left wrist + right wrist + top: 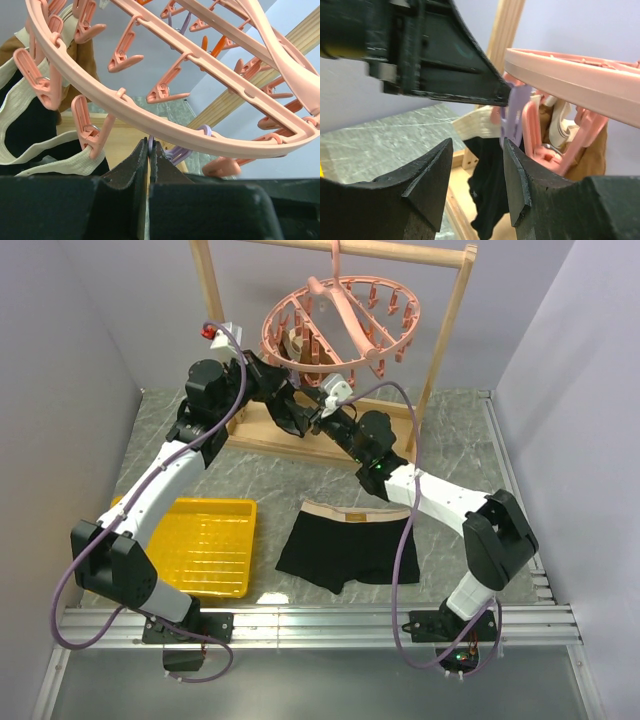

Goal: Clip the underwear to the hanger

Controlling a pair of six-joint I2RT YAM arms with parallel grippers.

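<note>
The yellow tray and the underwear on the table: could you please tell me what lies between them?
Nothing does. In the top view, only a bare strip of grey table separates the yellow tray from the underwear.

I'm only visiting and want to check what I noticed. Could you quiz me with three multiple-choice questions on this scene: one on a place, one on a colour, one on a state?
1. Where is the underwear? A flat on the table; B in the tray; C clipped to the hanger.
2. What colour is the tray? A blue; B yellow; C white.
3. How does the left tool stand? A wide open; B shut; C out of view.

1 A: it lies spread on the table, right of the tray.
2 B: the tray is plainly yellow.
3 B: its fingers meet, pinching a lilac peg of the hanger.
</note>
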